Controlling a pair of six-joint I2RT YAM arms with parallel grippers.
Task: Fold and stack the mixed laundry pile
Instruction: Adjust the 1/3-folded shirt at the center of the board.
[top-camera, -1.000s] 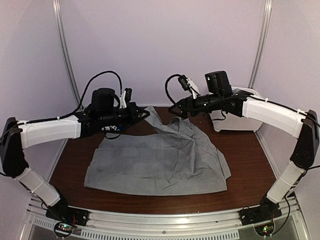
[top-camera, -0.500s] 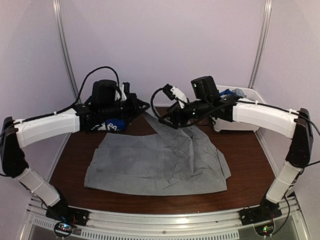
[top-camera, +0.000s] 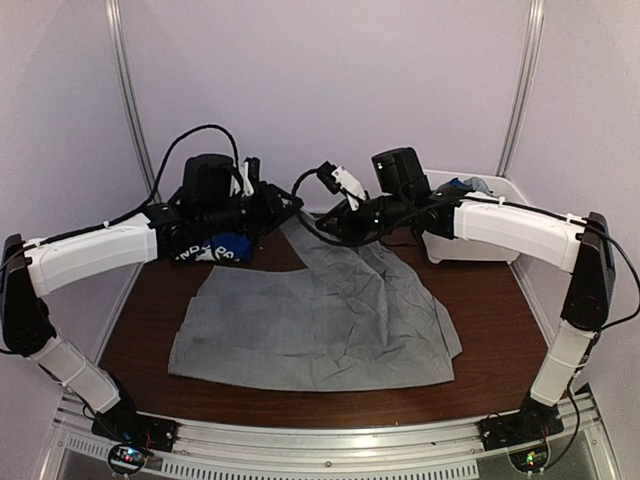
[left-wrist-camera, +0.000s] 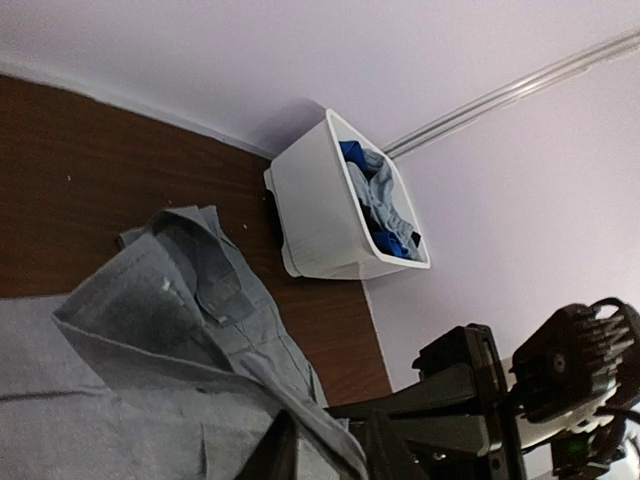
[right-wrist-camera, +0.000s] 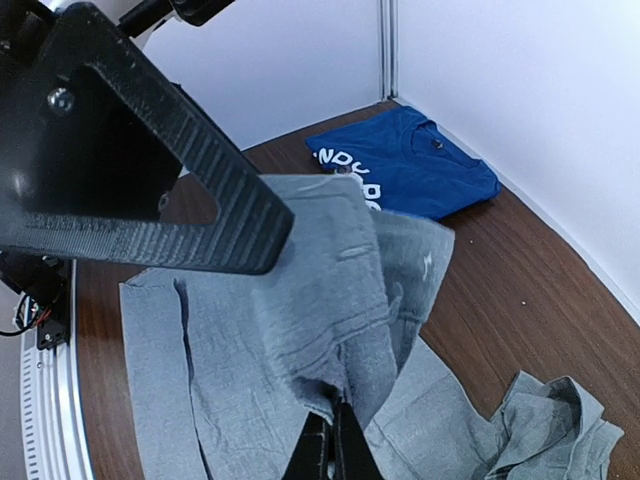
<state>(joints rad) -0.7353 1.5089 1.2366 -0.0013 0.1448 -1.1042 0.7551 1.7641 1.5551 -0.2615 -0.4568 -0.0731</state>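
Note:
A large light-grey garment (top-camera: 320, 320) of the laundry pile lies spread on the brown table, its far corner lifted. My right gripper (right-wrist-camera: 335, 440) is shut on a fold of that raised grey cloth (right-wrist-camera: 300, 300); seen from above, the right gripper (top-camera: 318, 228) is at the back centre. My left gripper (top-camera: 292, 208) is just beside it. In the left wrist view the left gripper (left-wrist-camera: 325, 455) has its jaws apart, with the grey cloth's edge (left-wrist-camera: 150, 400) running between them. A folded royal-blue shirt (top-camera: 228, 248) with white print lies under the left arm and also appears as the blue shirt (right-wrist-camera: 400, 165).
A white plastic bin (top-camera: 500, 185) stands at the back right with blue and grey clothes in it; it is also seen as the bin (left-wrist-camera: 320, 210). The left gripper's ridged finger (right-wrist-camera: 150, 200) looms close over the cloth. Walls enclose the table on three sides.
The right gripper swung left to the lifted corner and shut on the grey cloth. The left jaws, shut on that corner before, have parted.

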